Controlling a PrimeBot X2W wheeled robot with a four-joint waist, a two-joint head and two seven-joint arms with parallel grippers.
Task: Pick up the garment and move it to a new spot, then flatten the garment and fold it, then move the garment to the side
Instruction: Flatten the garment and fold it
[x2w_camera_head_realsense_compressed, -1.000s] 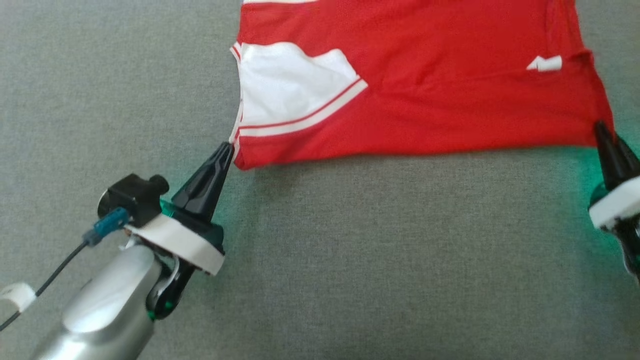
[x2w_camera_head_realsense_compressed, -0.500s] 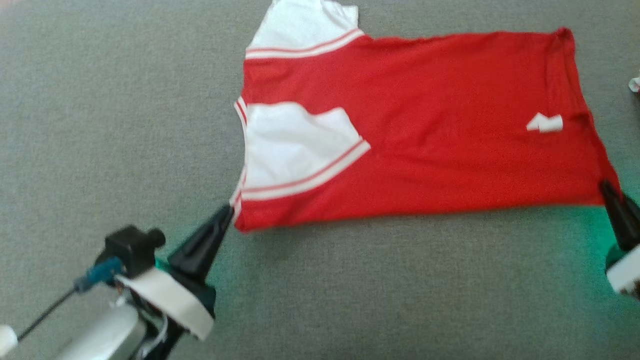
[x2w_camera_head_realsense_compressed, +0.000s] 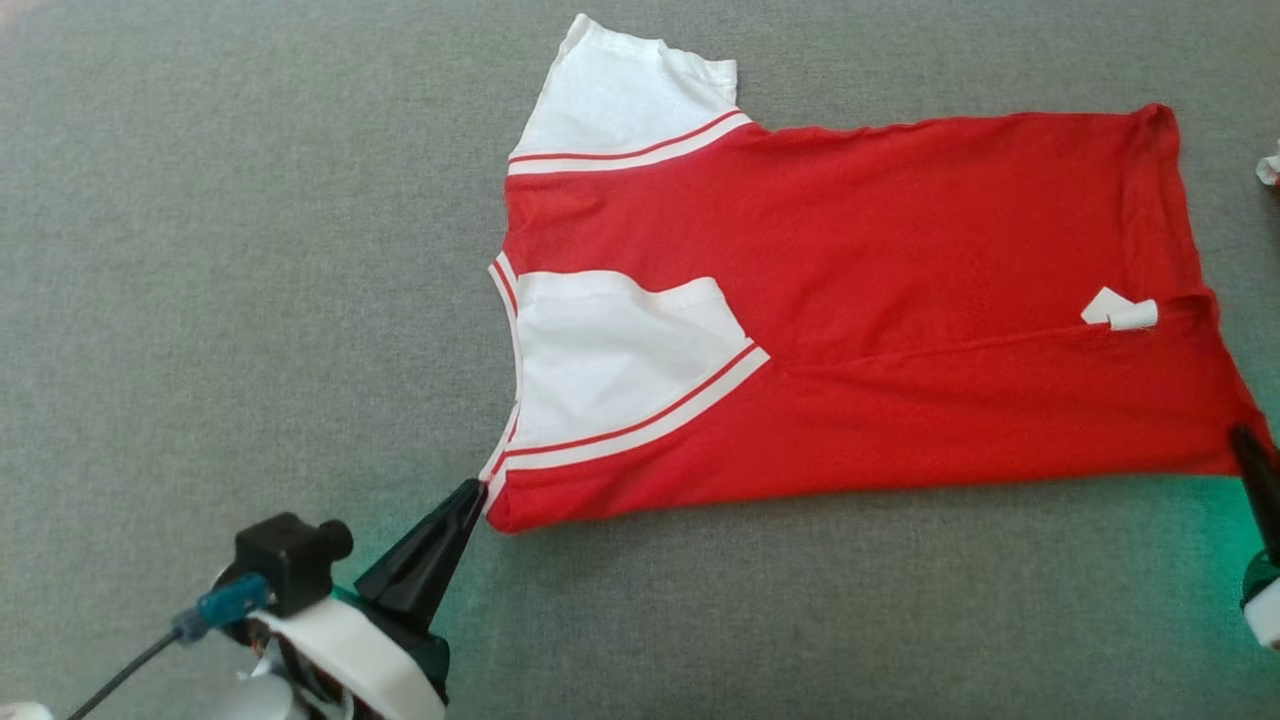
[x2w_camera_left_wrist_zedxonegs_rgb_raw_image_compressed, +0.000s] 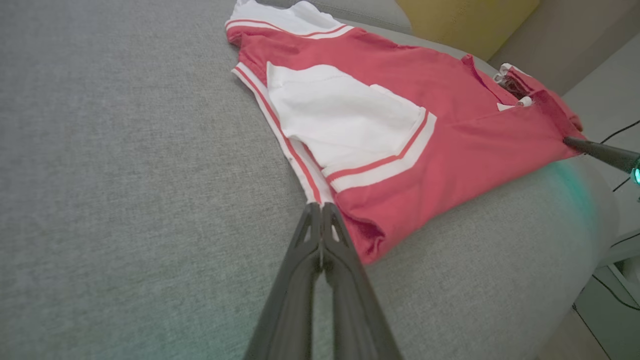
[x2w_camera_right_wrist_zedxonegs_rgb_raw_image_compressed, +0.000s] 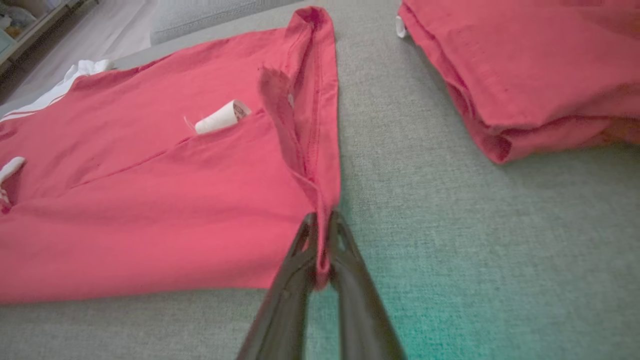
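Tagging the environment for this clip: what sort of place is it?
Probably a living room. The red garment lies on a grey upholstered seat with a rounded edge, like a sofa. What looks like a yellow cushion sits behind it, and folded red clothes lie alongside.

Garment (x2w_camera_head_realsense_compressed: 900, 250) on prob. sofa (x2w_camera_head_realsense_compressed: 200, 300), L tool (x2w_camera_head_realsense_compressed: 476, 489) near-left corner, R tool (x2w_camera_head_realsense_compressed: 1242, 437) near-right

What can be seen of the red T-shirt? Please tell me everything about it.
The red T-shirt looks like thin knit cloth, with white sleeves trimmed in red-and-white stripes. It lies spread nearly flat on the grey upholstery, one sleeve folded over the body, a white label near the hem. The left tool pinches its collar-side corner; the right tool pinches its hem corner.
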